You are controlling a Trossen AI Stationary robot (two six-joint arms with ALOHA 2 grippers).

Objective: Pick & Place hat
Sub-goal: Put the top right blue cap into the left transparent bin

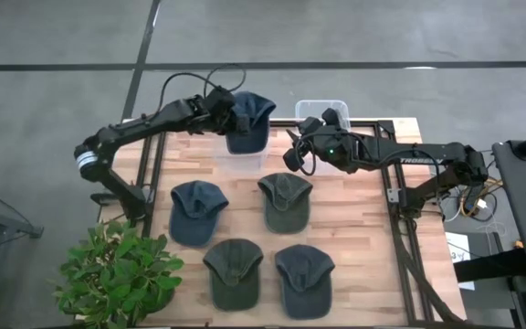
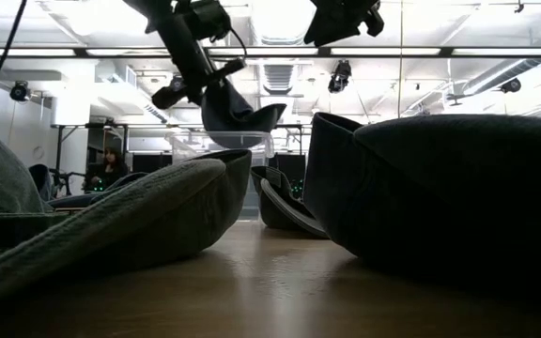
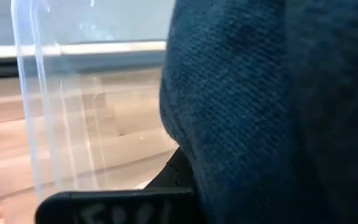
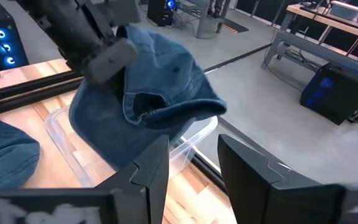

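Observation:
A blue denim cap (image 1: 249,117) hangs from my left gripper (image 1: 223,115) above a clear plastic bin (image 1: 241,163) at the table's far side. The right wrist view shows the cap (image 4: 160,81) with its back opening (image 4: 145,102) facing that camera. In the low view the cap (image 2: 238,111) is well above the table. My right gripper (image 1: 298,151) hovers open just right of the cap, beyond the olive cap (image 1: 286,201); its fingers (image 4: 151,165) touch nothing. My left gripper holds the blue cap by the crown's lower edge (image 4: 120,84) beside the back opening, coming from the table's left and slanting down. Cloth fills the right half of the left wrist view (image 3: 260,112) and hides the pinch. The cap is lifted clear, hanging below the fingers over the bin.
Several more caps lie on the table: a blue one (image 1: 196,208), the olive one beside it, another olive one (image 1: 234,270) and a grey-blue one (image 1: 304,279) near the front. A second clear bin (image 1: 322,111) stands at the far edge. A potted plant (image 1: 117,270) sits at the near left corner.

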